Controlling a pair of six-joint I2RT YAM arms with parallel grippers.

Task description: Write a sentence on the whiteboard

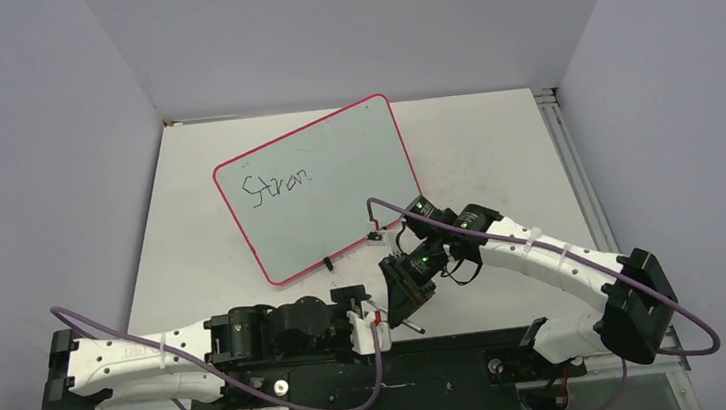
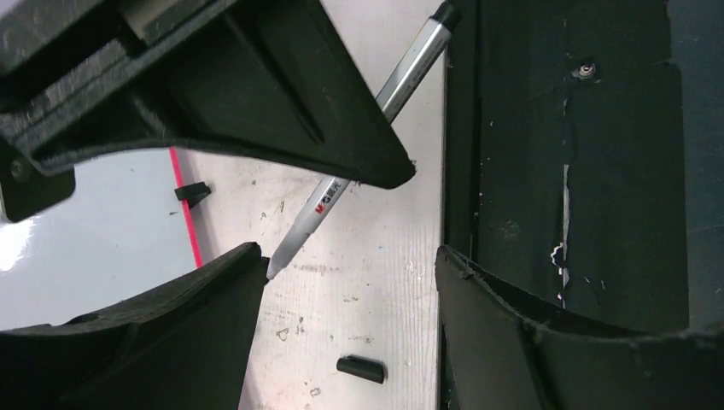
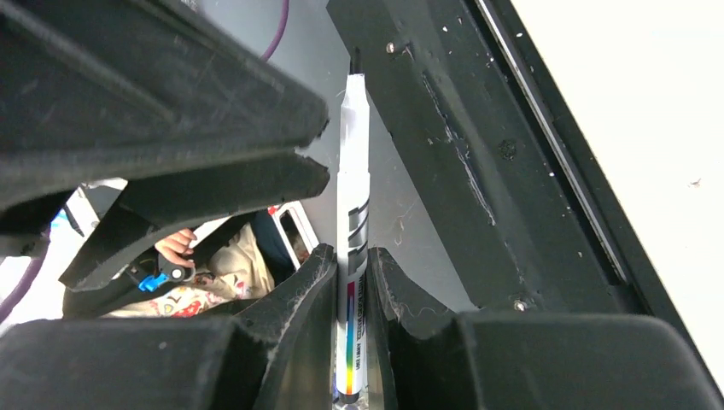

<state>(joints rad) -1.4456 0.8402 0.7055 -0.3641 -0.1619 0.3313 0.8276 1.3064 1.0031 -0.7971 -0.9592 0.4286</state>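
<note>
Pale grey walls [image 1: 352, 25] stand around the white, scuffed tabletop [image 1: 494, 142]. The whiteboard [image 1: 354, 156] with its pink rim lies tilted in the middle of the top view. The sentence [image 1: 277, 185] on it reads "Stron". Lower down, the left claw [image 2: 350, 256] is spread apart and holds nothing. The right claw [image 3: 352, 256] is clamped on a marker [image 2: 341, 192] labelled "M&G".

Right wrist view: the marker [image 3: 353, 213] sits clamped between the fingers of the right gripper [image 3: 350, 256]. Its rear end shows just above the bottom edge and its barrel print is too blurred to read.

Left wrist view: a black body [image 2: 256, 94] above the left gripper [image 2: 348, 256] masks the mid-barrel. The whiteboard [image 2: 94, 213], beside the left finger, is cut by the frame edge. A small black piece [image 2: 360, 367] between the fingers cannot be identified.

Top view: the final letter of the sentence [image 1: 278, 183] is an "n".
</note>
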